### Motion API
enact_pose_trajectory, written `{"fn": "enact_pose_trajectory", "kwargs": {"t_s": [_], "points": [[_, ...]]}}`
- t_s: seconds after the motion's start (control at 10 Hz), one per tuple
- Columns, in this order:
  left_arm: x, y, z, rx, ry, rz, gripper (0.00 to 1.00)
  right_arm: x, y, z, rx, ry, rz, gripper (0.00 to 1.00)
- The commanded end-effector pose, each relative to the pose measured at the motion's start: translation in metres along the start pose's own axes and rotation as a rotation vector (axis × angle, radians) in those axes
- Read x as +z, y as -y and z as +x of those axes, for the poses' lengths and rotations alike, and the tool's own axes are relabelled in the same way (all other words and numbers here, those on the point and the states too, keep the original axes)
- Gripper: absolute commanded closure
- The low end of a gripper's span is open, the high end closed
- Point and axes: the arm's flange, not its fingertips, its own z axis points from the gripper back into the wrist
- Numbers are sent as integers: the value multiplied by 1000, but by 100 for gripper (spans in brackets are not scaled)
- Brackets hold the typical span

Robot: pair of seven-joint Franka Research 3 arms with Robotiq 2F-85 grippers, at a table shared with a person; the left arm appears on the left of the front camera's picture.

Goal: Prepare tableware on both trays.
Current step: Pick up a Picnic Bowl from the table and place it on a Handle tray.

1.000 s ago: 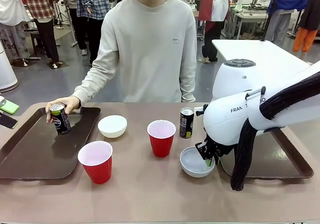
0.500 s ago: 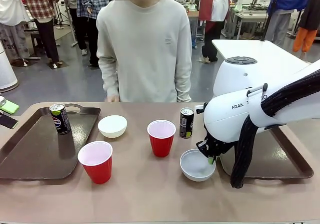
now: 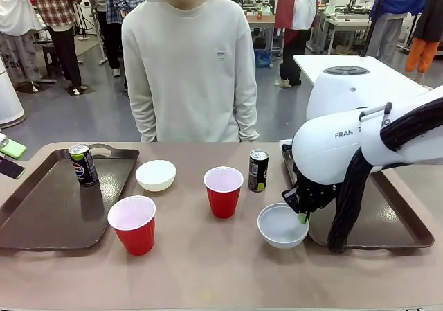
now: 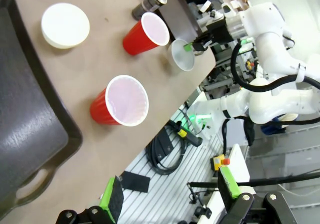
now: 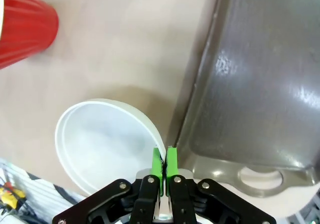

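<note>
The left tray (image 3: 41, 214) lies at the table's (image 3: 208, 276) left end, the right tray (image 3: 398, 228) at its right end. On the left tray's far part stands the first can (image 3: 84, 164). Between the trays, left to right: the near cup (image 3: 133, 224) at the front, the far bowl (image 3: 156, 174) behind it, the middle cup (image 3: 223, 190), and the second can (image 3: 258, 170) behind and right of that cup. The near bowl (image 3: 282, 226) sits just beside the right tray's left rim, possibly touching it; the right gripper (image 3: 302, 216) pinches its tray-side rim.
</note>
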Motion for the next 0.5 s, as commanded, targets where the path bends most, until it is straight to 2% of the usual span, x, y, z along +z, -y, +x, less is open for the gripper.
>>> {"fn": "enact_pose_trajectory", "kwargs": {"t_s": [0.0, 0.4], "points": [[-1, 0, 0, 0, -1, 1, 0, 14, 9, -10, -12, -30, 20, 100], [-1, 0, 0, 0, -1, 1, 0, 75, 12, -5, -26, 25, 52, 100]]}}
